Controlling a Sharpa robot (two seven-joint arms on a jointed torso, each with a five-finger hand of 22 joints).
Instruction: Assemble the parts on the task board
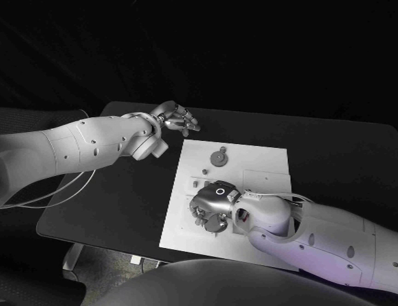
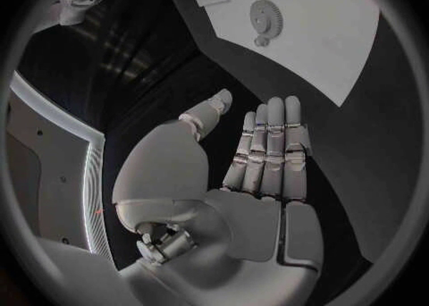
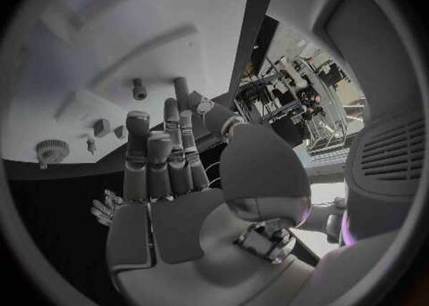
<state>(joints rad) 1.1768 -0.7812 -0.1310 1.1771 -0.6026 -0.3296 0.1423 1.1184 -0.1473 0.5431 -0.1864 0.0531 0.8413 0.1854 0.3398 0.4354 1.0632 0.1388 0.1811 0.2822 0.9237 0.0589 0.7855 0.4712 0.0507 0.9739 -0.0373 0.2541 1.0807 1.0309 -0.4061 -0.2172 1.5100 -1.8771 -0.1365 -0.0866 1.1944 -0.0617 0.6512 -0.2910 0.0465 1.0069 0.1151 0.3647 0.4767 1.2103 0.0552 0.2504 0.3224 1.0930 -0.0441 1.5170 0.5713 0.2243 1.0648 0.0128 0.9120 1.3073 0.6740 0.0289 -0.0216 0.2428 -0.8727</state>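
The white task board (image 1: 254, 159) lies in the middle of the black table. A grey gear (image 1: 219, 156) sits on its far part, with small pegs (image 1: 203, 172) nearer to me; the gear (image 2: 262, 14) also shows in the left wrist view and the gear (image 3: 51, 151) in the right wrist view. My left hand (image 1: 176, 118) hovers beyond the board's far left corner, fingers (image 2: 268, 149) straight, holding nothing. My right hand (image 1: 213, 205) hangs low over the board's near left part, fingers (image 3: 161, 156) curled with a small peg in them. What lies under it is hidden.
The black table (image 1: 116, 204) extends left of the board, with a thin cable (image 1: 61, 194) trailing over its left edge. A raised rectangular outline (image 1: 263, 178) marks the board's right half. Several small pegs (image 3: 139, 89) stand on the board ahead of the right hand.
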